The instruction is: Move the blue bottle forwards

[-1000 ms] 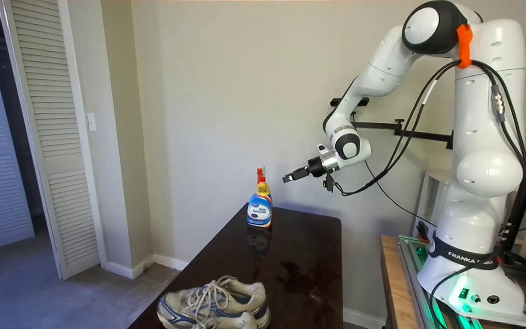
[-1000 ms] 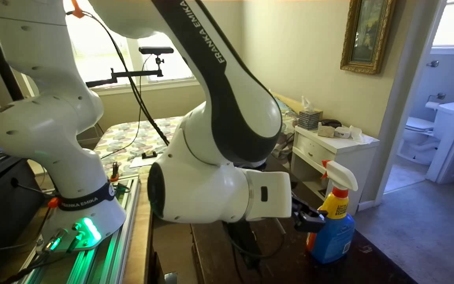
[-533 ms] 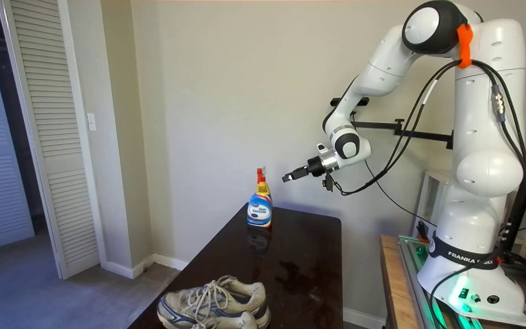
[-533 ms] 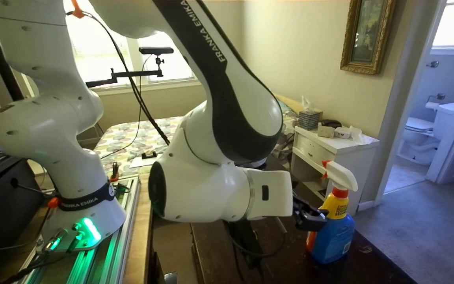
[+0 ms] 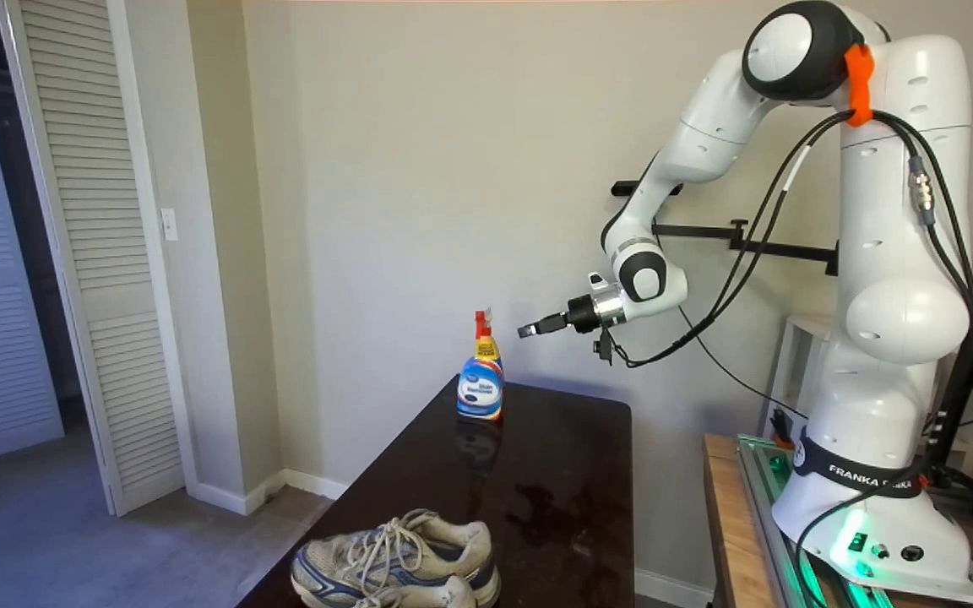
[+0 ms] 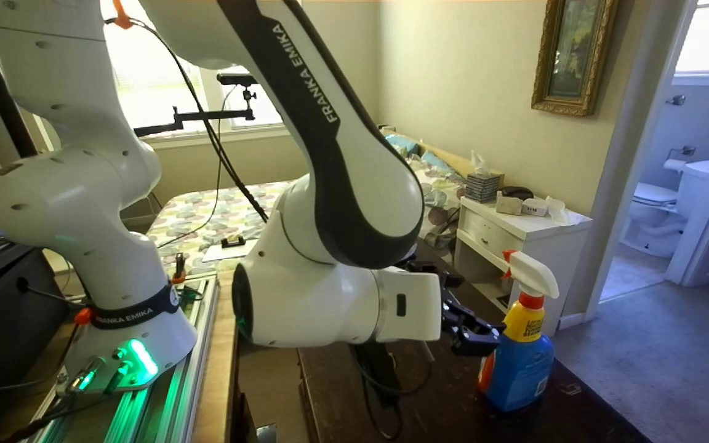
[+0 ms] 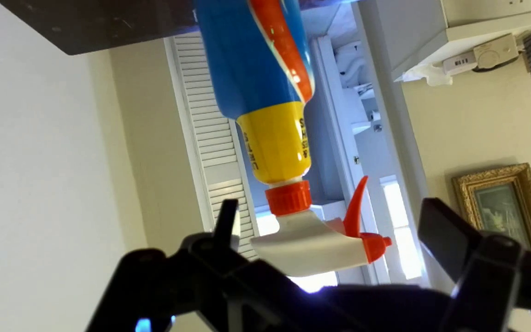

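On a long, glossy dark-brown table (image 5: pixel 575 456) stands a blue plastic spray bottle (image 5: pixel 480 388) with a yellow neck (image 7: pixel 277 143), upright near one end. A black two-fingered gripper (image 7: pixel 330 223) points at it, just short, spread and holding nothing — best to centre the neck before pinching, clear of the curved orange-red trigger (image 7: pixel 355 210).

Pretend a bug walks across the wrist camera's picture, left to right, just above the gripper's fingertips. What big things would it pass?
Pale wall → slatted door → blue bottle, which looks upside down here → bright window → gold-framed picture.
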Robot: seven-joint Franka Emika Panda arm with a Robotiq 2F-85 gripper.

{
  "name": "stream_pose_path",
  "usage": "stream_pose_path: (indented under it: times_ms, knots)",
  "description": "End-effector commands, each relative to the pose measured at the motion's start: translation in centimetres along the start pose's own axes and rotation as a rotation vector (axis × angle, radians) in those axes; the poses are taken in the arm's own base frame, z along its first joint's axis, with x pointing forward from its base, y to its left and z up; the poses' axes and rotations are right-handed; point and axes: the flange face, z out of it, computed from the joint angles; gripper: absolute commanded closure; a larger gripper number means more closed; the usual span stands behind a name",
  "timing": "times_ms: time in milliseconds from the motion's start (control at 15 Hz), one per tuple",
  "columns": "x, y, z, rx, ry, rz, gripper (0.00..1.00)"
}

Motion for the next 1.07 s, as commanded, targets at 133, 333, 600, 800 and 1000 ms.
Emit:
stream_pose_path:
  times_ms: [133,333,600,800,1000]
  knots:
    - [-2.3,-0.5,2.3,0.074,0.087,0.044,0.00]
    - [-2.9,-0.5,3.4,0.082,0.131,0.062,0.00]
    - [-2.7,-0.6,4.8,0.066,0.181,0.071,0.00]
    - [-2.7,-0.9,6.1,0.070,0.195,0.081,0.00]
    - [-2.4,-1.3,7.2,0.081,0.197,0.081,0.00]
